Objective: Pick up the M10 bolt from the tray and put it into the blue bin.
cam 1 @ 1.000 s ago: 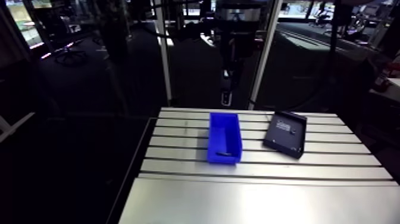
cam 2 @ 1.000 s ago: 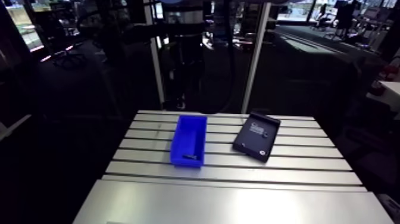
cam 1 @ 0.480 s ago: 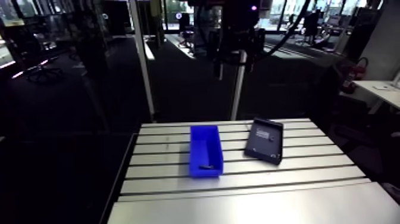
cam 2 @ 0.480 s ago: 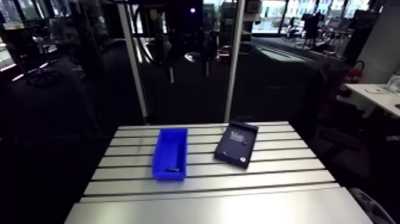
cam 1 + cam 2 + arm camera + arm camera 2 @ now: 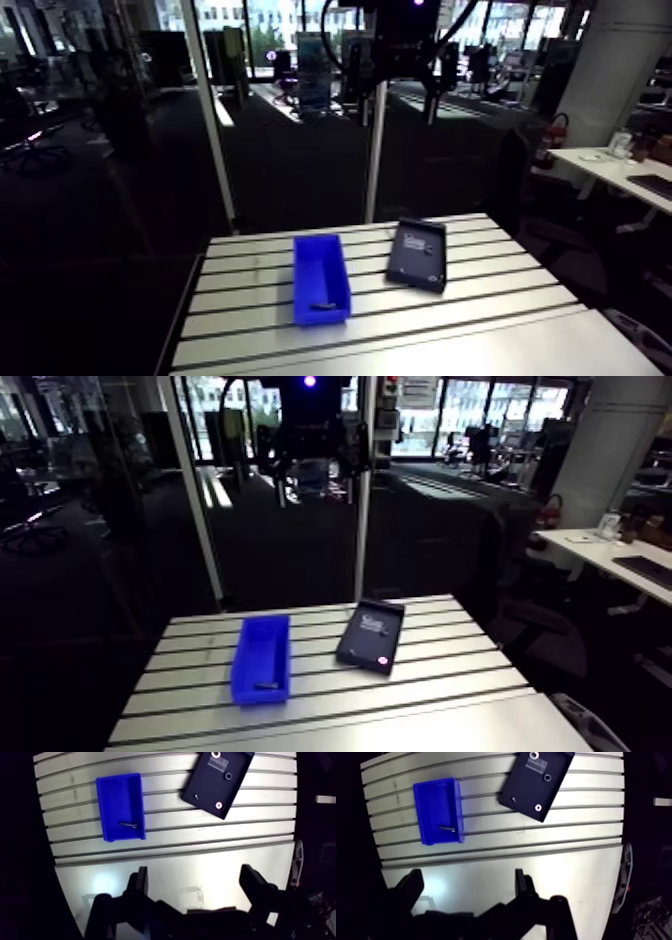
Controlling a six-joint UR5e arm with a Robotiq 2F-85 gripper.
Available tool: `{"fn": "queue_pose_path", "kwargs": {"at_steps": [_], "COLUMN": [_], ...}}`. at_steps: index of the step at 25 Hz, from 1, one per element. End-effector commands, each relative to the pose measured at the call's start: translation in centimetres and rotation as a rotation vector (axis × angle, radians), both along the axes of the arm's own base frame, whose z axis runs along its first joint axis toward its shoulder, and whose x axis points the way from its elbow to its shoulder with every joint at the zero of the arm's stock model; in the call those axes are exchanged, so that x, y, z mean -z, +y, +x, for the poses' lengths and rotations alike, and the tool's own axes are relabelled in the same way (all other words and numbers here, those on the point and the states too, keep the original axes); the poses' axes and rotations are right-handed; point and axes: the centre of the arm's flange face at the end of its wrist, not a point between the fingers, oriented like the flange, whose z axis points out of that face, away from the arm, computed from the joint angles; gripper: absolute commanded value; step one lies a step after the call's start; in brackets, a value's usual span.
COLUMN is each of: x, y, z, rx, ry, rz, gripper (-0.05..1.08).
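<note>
Arm view. A blue bin (image 5: 322,317) sits lower centre of the frame on the slotted table (image 5: 470,322). A black tray (image 5: 410,270) lies just right of it, apart and at an angle. One small dark sliver lies on the bin floor near the front wall, probably the bolt (image 5: 322,304), though it is too small here to be sure. The arm's wrist hangs at top centre, too dark to read.

Wrist view. The gripper (image 5: 195,877) is high above the bare near part of the table. Its jaws are wide apart with nothing between them. The bin and tray are both well ahead of the fingers (image 5: 141,881). The bolt shows more plainly here: a short thin rod lying flat across the bin floor, close to the end wall nearer the gripper. Nothing else is in the bin. The tray holds two small pale rings, one near each end, and a dark round spot between them. No bolt shape is visible on it.

Judgement: the placing looks done and the step in hand is the retreat. To do it well:
- Keep the jaws apart.
- Rise straight, clear of the bin walls and the tray.
- Confirm the bolt lies fully inside the bin rather than propped on the rim.
</note>
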Motion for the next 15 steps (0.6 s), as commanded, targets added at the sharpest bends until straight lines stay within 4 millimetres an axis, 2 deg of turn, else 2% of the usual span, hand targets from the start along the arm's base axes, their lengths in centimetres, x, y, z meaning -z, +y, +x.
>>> {"fn": "queue_pose_path", "kwargs": {"at_steps": [1, 15], "x": [-0.36, -0.13], "y": [-0.12, -0.24], "z": [0.18, -0.18], "rx": [0.002, -0.006], "ry": [0.007, 0.004], "rz": [-0.003, -0.006], "gripper": [0.01, 0.01]}}
